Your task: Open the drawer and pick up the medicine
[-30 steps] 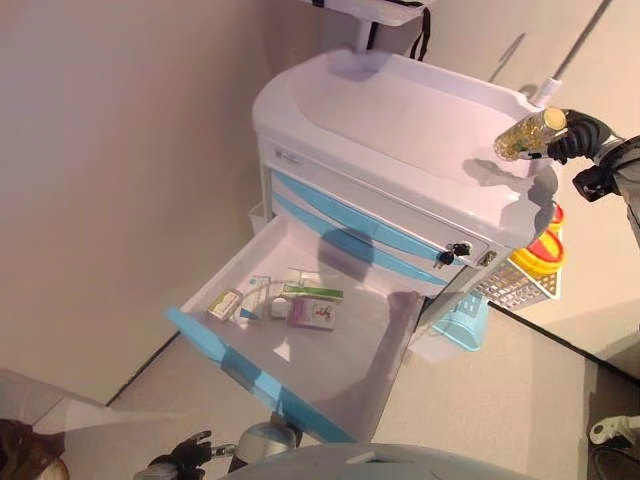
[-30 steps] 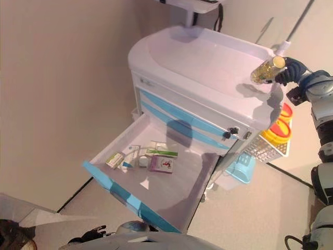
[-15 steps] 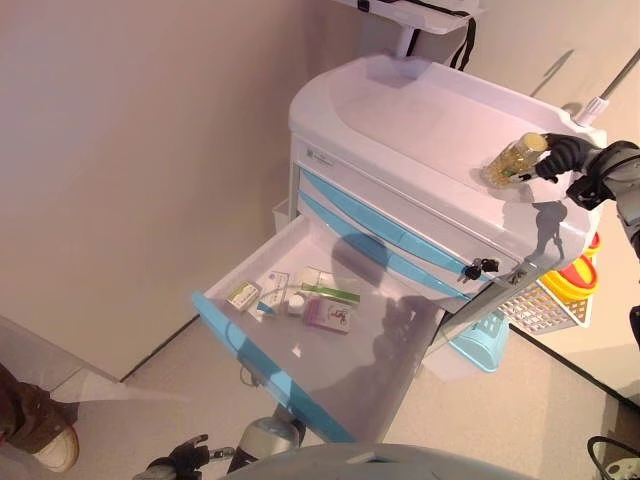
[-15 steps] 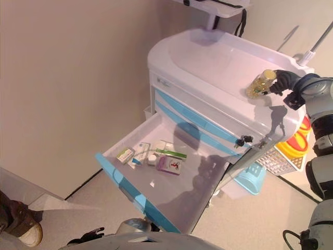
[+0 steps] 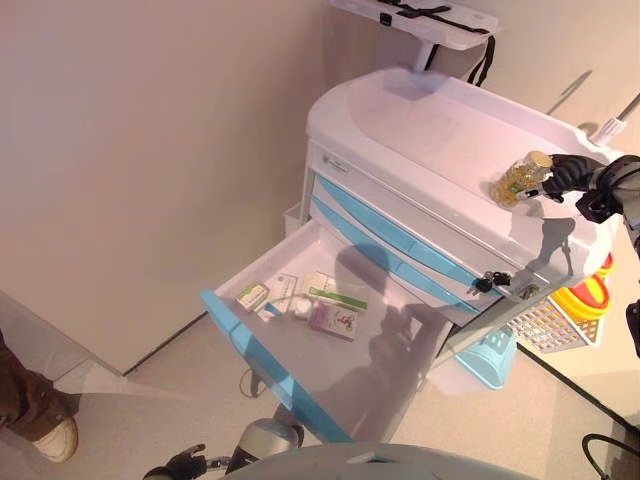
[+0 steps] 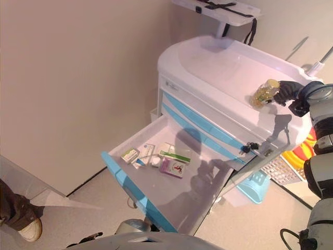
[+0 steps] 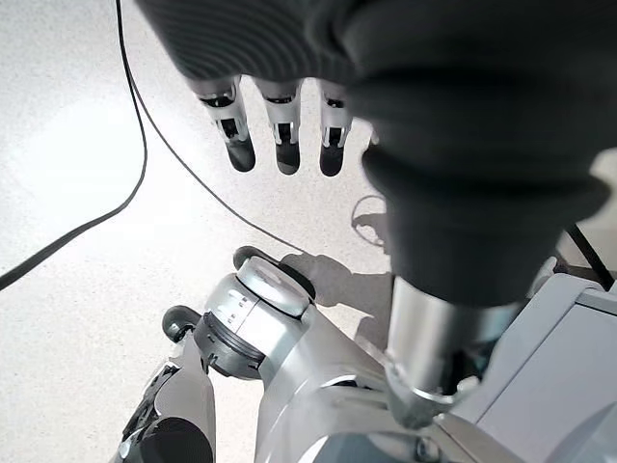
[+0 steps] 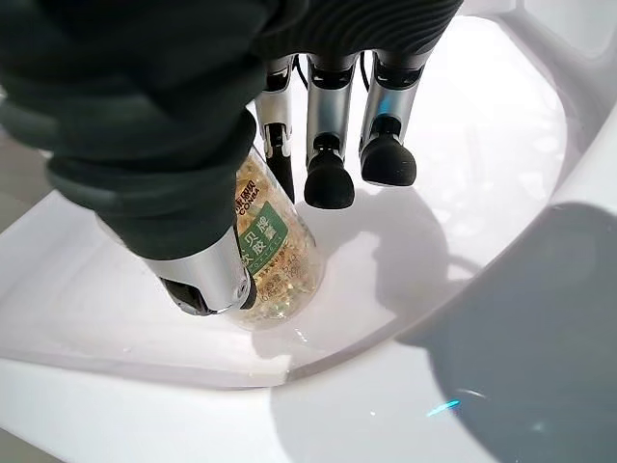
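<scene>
**Bottle of capsules held on the cart top, drawer standing open**

Left eye view: a white medical cart [image 5: 440, 140] with blue drawer fronts fills the centre and upper right of the frame. Its lowest drawer [image 5: 300, 345] is pulled far out toward the lower left, and small medicine boxes [image 5: 310, 305] lie in a loose cluster near its back left part. At the right edge, the right hand [image 5: 572, 175] reaches in over the cart's recessed top and holds a clear medicine bottle [image 5: 520, 180] of yellow capsules; the bottle is tilted, with its base at or just over the white surface. A set of keys [image 5: 488, 283] hangs from the lock on the cart's front right. A yellow and red bin [image 5: 585, 300] in a wire basket and a light blue basket [image 5: 490, 355] hang at the cart's right side. A person's shoe [image 5: 40, 435] shows at the lower left corner.

Right eye view: the same scene; the bottle [image 6: 265, 92] sits in the upper right, pinched in the right hand [image 6: 287, 92], and the open drawer [image 6: 156, 182] lies below centre.

Left wrist view: the left hand [image 7: 280, 135] hangs over pale floor at the top of the frame, its fingers [image 7: 241, 145] straight, side by side, holding nothing.

Right wrist view: the bottle [image 8: 265, 265], with a green label, stands left of centre on the cart's white top [image 8: 463, 125]. The thumb [image 8: 207, 280] presses one side and one finger [image 8: 280, 145] curls against the other; the remaining fingers hang curled just beside it, off the glass.
</scene>
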`<state>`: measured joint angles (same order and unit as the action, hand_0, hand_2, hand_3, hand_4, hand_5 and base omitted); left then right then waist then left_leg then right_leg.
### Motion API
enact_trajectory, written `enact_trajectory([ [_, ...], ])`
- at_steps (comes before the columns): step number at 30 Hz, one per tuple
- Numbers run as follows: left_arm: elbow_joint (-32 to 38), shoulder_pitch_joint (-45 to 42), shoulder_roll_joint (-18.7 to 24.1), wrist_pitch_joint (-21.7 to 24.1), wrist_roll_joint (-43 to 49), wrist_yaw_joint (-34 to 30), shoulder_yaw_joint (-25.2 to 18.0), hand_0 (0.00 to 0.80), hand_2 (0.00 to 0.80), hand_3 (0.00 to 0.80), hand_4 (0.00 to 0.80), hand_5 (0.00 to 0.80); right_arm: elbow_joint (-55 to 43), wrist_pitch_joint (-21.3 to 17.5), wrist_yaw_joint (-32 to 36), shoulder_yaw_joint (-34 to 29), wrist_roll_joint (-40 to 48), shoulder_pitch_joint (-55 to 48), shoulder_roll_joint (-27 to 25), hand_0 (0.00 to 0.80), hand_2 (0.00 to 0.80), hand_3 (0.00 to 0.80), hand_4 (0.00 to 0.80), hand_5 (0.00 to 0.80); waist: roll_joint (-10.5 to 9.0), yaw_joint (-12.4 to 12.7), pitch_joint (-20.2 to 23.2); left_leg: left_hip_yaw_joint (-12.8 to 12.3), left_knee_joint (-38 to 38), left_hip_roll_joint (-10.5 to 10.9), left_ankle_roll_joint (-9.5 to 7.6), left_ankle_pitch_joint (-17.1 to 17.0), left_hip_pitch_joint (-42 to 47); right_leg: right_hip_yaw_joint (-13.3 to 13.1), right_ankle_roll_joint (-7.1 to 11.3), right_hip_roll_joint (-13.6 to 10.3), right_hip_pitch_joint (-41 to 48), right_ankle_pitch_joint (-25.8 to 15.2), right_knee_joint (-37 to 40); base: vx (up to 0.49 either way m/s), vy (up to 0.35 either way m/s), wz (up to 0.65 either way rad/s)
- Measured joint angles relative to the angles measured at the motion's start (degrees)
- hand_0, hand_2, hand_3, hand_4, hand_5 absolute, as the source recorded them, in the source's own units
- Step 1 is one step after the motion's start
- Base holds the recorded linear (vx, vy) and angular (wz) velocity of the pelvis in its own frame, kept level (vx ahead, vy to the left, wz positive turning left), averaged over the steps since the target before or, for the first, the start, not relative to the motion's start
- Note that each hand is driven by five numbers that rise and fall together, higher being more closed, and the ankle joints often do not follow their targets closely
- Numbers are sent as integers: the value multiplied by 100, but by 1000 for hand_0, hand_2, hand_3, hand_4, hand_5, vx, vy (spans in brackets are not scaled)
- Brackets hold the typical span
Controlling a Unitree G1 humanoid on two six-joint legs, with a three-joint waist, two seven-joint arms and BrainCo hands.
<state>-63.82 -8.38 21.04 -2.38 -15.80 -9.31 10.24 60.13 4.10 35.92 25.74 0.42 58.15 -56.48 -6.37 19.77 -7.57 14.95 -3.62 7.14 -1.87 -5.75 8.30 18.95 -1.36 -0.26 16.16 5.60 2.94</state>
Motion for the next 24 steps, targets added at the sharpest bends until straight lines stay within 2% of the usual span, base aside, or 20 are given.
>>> enact_trajectory([
  [6, 0, 1, 0, 6, 0, -3, 2, 0, 0, 0, 0, 0, 64, 67, -175, -3, -11, -4, 80, 0, 0, 0, 0, 0, 24, 25, 17, 13, 3, -3, 0, 0, 0, 6, 0, 4, 0, 0, 0, 0, 0, 0],
  [14, 0, -56, -4, 9, -1, -3, 11, 0, 0, 0, 0, 0, 35, 66, -1229, -180, 54, -2, 79, 0, 0, 0, 0, 0, 58, 20, 38, 40, 1, -1, 0, 0, 9, 3, 3, 1, 4, 2, -3, 0, 0, 0],
  [19, 2, -70, -4, 12, -2, -6, 14, 0, 0, 0, 0, 0, -38, 58, -1817, -264, 243, 17, 50, 0, 0, 0, 0, 0, 124, -63, 81, 36, 2, -5, 0, 0, 26, -7, 4, -1, -3, 3, -11, -15, -10, -1],
  [24, 2, -101, -3, 11, -3, -10, 30, 0, 0, 0, 0, 0, -217, 59, -1944, -298, 313, 17, -53, 0, 0, 0, 0, 0, 149, -191, 95, -49, 2, -25, -3, -2, 20, -133, 4, 6, -55, 3, -35, -67, -28, -8],
])
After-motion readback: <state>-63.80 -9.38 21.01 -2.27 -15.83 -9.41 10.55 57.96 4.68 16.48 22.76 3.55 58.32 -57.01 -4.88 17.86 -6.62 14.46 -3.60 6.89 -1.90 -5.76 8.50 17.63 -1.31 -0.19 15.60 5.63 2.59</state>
